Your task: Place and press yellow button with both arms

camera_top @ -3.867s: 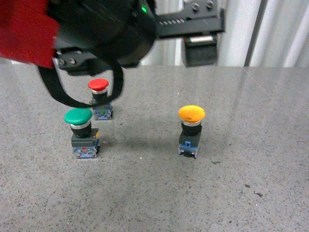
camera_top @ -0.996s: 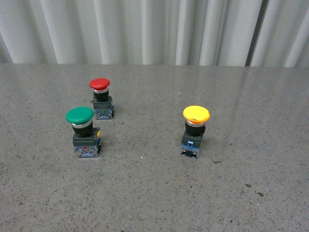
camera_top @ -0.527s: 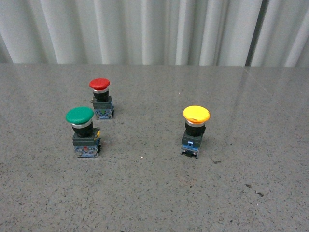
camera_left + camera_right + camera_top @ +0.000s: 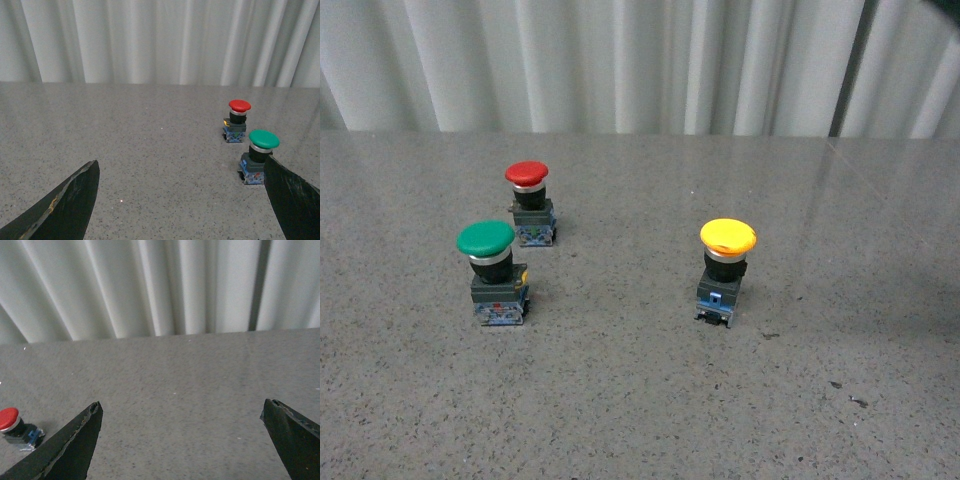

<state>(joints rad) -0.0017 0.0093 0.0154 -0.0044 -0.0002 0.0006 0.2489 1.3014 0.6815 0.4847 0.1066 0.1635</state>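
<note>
The yellow button (image 4: pixel 726 268) stands upright on the grey stone table, right of centre in the front view. It shows in neither wrist view. The edge of an arm shows at the upper right of the front view. My left gripper (image 4: pixel 182 175) is open and empty, its black fingers (image 4: pixel 70 200) wide apart above the table; the green button stands just beside one finger. My right gripper (image 4: pixel 182 412) is open and empty, fingers (image 4: pixel 75 437) wide apart above bare table, facing the curtain.
A green button (image 4: pixel 492 272) stands at the left and a red button (image 4: pixel 529 203) behind it; both show in the left wrist view, green (image 4: pixel 259 156) and red (image 4: pixel 237 120). The red one (image 4: pixel 14 426) shows in the right wrist view. A white pleated curtain (image 4: pixel 620 60) backs the table.
The black arm that filled the upper front view 3.9 s ago has left that view. The yellow button stands very slightly further right. Over the last second the buttons have not moved, but the edge of an arm has come into the upper right of the front view.
</note>
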